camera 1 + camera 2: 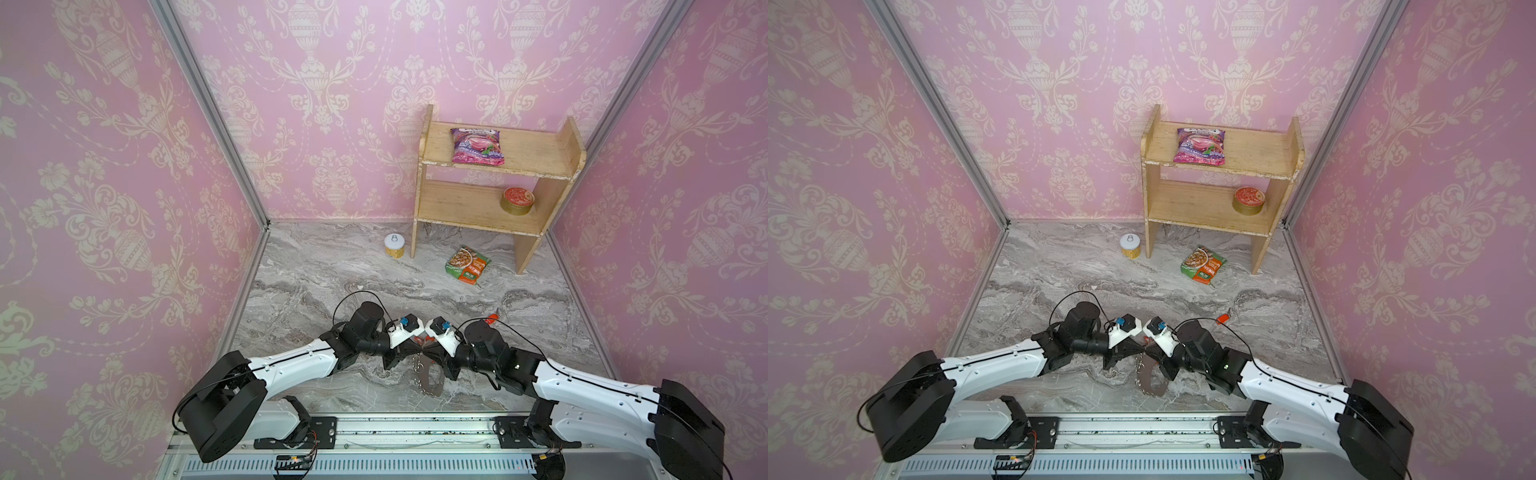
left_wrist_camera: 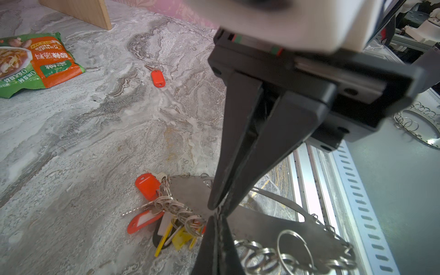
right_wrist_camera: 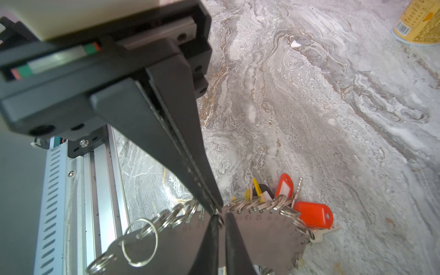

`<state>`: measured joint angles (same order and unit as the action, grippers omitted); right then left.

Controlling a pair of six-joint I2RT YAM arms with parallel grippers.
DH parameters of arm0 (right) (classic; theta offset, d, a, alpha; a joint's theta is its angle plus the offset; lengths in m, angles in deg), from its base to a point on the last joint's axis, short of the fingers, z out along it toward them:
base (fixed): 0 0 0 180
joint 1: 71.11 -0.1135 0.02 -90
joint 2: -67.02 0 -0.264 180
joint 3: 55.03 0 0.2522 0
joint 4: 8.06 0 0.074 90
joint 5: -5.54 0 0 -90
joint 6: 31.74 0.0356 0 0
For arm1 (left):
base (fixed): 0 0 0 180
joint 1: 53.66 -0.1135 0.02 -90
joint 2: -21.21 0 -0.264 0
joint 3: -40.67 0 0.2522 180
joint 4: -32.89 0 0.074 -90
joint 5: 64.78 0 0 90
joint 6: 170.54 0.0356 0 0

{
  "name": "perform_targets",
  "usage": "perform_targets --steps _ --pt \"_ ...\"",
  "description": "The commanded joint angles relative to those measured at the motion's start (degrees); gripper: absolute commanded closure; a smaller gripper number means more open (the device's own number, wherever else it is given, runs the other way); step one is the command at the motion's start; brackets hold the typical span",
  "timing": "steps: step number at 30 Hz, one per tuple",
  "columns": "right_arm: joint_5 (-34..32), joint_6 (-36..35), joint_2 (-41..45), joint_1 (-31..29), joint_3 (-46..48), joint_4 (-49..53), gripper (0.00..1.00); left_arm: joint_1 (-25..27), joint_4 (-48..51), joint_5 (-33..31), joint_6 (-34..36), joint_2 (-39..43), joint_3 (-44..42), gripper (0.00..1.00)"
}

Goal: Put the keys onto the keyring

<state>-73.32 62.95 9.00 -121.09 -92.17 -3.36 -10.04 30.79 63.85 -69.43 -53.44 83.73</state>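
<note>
The keyring (image 1: 430,382) (image 1: 1152,382) is held up at my gripper tips over the front of the table, a grey-brown band (image 2: 273,228) (image 3: 262,238) edged with small silver rings. Several keys with red (image 2: 147,188) (image 3: 312,214), yellow (image 2: 181,238) and black tags hang bunched on its rings. A loose key with a red tag (image 1: 492,318) (image 1: 1223,318) (image 2: 157,77) lies apart, further back on the right. Both grippers meet tip to tip at the band's edge. My left gripper (image 1: 417,352) (image 2: 217,215) (image 3: 216,210) is shut on a small ring there. My right gripper (image 1: 424,354) (image 2: 217,207) (image 3: 222,215) shows a narrow gap between its fingers.
A wooden shelf (image 1: 457,203) stands at the back right with a pink packet (image 1: 478,145) and a red-topped gold tin (image 1: 517,200). A yellow can (image 1: 395,246) and a green-orange packet (image 1: 467,264) lie on the marble. A metal rail (image 1: 415,432) runs along the front.
</note>
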Motion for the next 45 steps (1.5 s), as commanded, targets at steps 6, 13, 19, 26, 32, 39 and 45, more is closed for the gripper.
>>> perform_targets --steps 6,13,19,26,32,39,45 --pt "7.78 1.9 5.22 6.4 3.23 -5.45 0.72 -0.72 -11.87 -1.06 1.99 1.13 -3.2 1.0" --pt "9.97 0.28 3.93 6.38 5.4 -8.48 0.7 -1.84 -19.23 -0.17 2.09 -1.3 -3.14 1.0" --pt "6.44 -2.94 4.83 6.39 6.73 -8.83 0.7 -2.03 -22.39 1.3 2.2 -2.82 -2.85 1.0" --pt "4.84 -4.36 3.71 7.14 8.87 -14.05 0.76 -1.97 -24.03 2.39 2.28 -3.46 -3.13 1.0" --pt "7.72 -4.62 1.25 8.12 8.23 -17.48 0.81 -2.02 -24.44 2.94 2.5 -3.92 -3.5 1.0" --pt "11.12 -4.27 -0.95 8.27 7.32 -18.28 0.81 -2.02 -27.53 2.55 1.48 -5.01 -4.85 1.0" --pt "12.02 -4.6 -1.48 8.34 6.77 -17.67 0.85 -1.97 -29.26 2.58 0.99 -5.64 -5.08 1.0"
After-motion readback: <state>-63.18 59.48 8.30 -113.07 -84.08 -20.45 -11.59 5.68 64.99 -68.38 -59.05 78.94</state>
